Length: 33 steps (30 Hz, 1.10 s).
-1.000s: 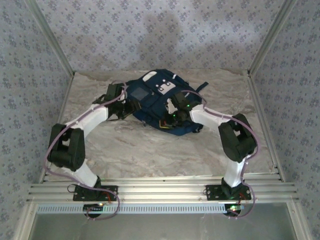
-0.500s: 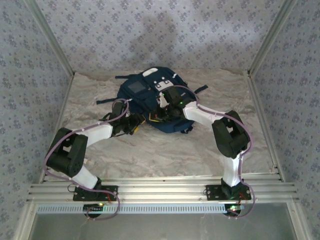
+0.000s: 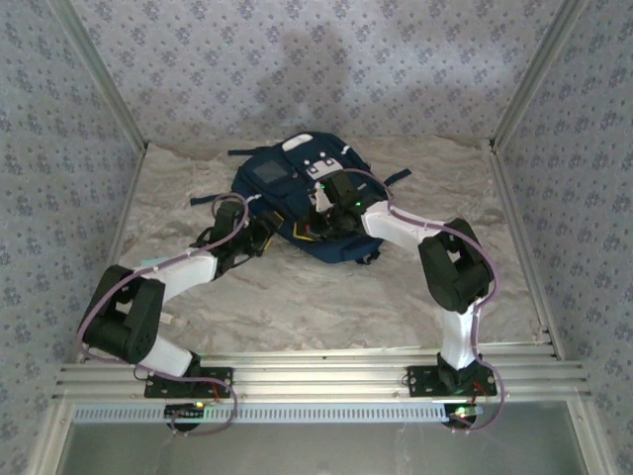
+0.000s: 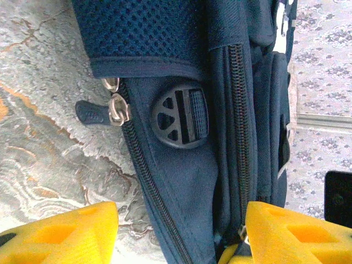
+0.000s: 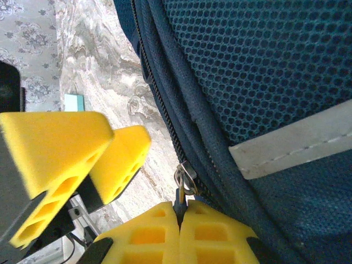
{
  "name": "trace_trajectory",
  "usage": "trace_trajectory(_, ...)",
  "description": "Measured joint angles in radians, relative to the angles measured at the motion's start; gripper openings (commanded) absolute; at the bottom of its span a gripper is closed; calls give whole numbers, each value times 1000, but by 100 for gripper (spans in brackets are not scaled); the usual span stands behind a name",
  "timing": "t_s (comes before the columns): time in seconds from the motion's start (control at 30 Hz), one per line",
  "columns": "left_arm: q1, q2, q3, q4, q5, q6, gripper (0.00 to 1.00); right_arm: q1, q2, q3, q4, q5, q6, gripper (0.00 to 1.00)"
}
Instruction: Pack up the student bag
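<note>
One zipper pull (image 5: 185,179) on the student bag (image 3: 297,193) is being pinched by the right gripper (image 5: 179,212); the left gripper (image 4: 179,228) is being held apart astride the bag's edge, the bag being supported by the bench (image 3: 297,292).

White links (image 3: 183,265), black joints (image 3: 455,272), lilac cables (image 3: 99,297), yellow claw fingers (image 4: 60,231)

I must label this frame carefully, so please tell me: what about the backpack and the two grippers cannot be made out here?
- Inside of the student bag: hidden by its own fabric in every view.
- Lower end of the zipper pull: right wrist view, pinched inside the shut right gripper.
- Small teal thing: right wrist view, partly behind the left gripper, too small to name.
</note>
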<state>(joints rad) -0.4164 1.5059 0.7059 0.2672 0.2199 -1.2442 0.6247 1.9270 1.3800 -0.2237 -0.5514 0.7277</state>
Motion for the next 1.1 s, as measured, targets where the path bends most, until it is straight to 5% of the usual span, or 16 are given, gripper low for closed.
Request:
trace_trajectory(0.2,-19,96,0,75,0,-34,53,0,1,-3,40,-18,38,0)
trace_trajectory(0.47,-29,142,4,148,-4,-58,0,0,1,-22,58,-29,50,0)
trace_trajectory(1.1,51,58,9,37,89,96,0,-173,-122,16,-415,29,-402,0)
